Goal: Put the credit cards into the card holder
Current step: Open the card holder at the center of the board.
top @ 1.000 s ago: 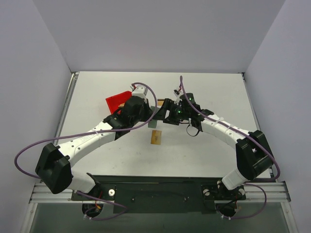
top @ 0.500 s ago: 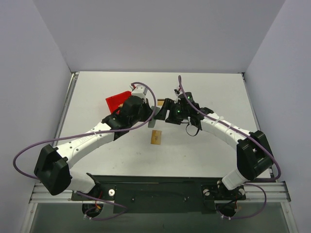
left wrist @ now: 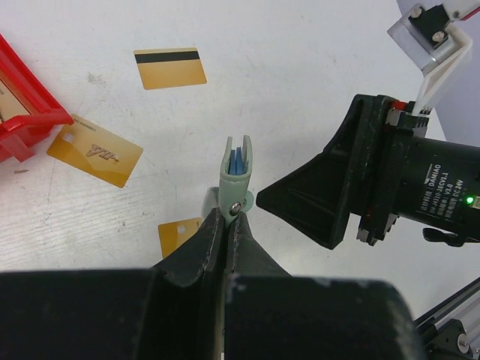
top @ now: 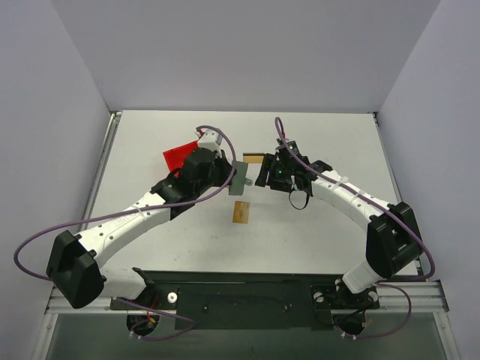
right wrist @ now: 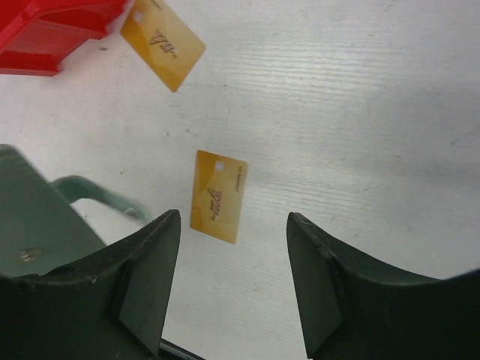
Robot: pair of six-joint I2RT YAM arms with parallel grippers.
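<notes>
My left gripper (left wrist: 225, 219) is shut on the snap end of the card holder (left wrist: 237, 174), a grey-green wallet held on edge above the table with its light blue inside showing at the top. In the top view the card holder (top: 241, 177) hangs between both arms. My right gripper (right wrist: 234, 217) stands open just right of it, with nothing between its fingers. Three gold credit cards lie on the table: a striped one (left wrist: 169, 67), one beside the bin (left wrist: 95, 150), and one under the holder (right wrist: 218, 196).
A red plastic bin (top: 182, 156) sits at the back left, close to the left wrist. The right arm's black gripper body (left wrist: 360, 187) is very near the holder. Grey walls enclose the white table (top: 330, 225) on three sides.
The right gripper has drawn slightly back and to the right of the card holder, and its jaws have narrowed a little. A card behind it now shows. The left gripper still holds the holder.
</notes>
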